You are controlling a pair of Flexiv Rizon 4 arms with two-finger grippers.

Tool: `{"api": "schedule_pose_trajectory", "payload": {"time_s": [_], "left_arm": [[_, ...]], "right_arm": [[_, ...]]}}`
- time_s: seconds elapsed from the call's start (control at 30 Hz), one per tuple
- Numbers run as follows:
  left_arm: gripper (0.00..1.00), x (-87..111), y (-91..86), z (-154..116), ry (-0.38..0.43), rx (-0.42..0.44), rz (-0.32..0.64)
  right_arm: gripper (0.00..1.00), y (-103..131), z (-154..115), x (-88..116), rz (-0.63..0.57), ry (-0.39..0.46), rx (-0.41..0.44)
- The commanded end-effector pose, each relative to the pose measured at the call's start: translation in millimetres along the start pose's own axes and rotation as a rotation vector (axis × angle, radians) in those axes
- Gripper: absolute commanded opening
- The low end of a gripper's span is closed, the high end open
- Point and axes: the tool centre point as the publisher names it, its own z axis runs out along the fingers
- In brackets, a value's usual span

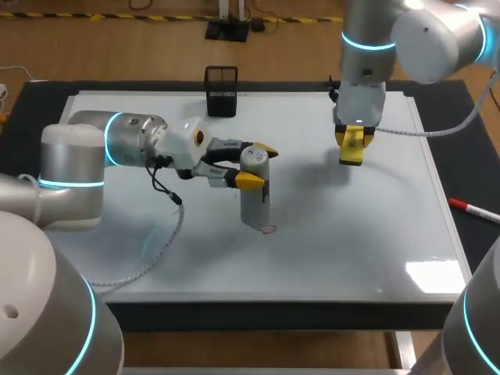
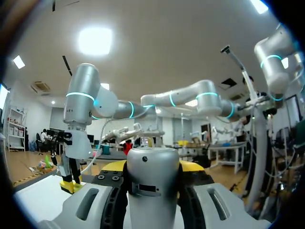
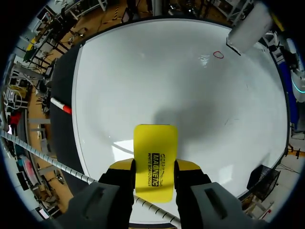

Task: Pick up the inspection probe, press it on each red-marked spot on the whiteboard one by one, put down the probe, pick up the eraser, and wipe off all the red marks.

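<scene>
**Probe upright by red mark; eraser held over board**

Hard to make out: whether the foot of the inspection probe [image 1: 255, 195] actually touches the whiteboard [image 1: 375, 234]. Only one red mark [image 1: 268, 230] is visible, a faint ring just beside the probe's foot. In the left wrist view the probe body fills the space between the fingers and hides the board ahead.

Left gripper [image 1: 256, 165]: fingers a probe-width apart, one yellow tip on each side of the grey cylinder's upper part, clamped on it. Probe stands upright, near the middle of the board.

Right gripper [image 1: 353, 139]: fingers pinch the yellow eraser [image 3: 155, 160] by its two long edges, flat face down, over the board's far right part, well apart from the probe.

Around: black mesh pen holder [image 1: 221, 91] at the board's far edge. Red-and-white marker [image 1: 473, 208] on the dark mat, off the board's right edge.
</scene>
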Motion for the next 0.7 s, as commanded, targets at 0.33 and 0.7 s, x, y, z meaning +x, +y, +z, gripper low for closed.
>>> {"api": "schedule_pose_trajectory", "payload": {"time_s": [0.33,0.7], "left_arm": [[0.0,-1.4,19.9,18.9,-0.009,-0.004,-0.004],[0.0,-7.1,28.6,19.5,-0.014,-0.022,0.012]], "right_arm": [[0.0,-0.9,-1.0,0.4,-0.002,0.003,0.0],[0.0,-0.9,-1.0,0.4,-0.002,0.003,0.0]]}}
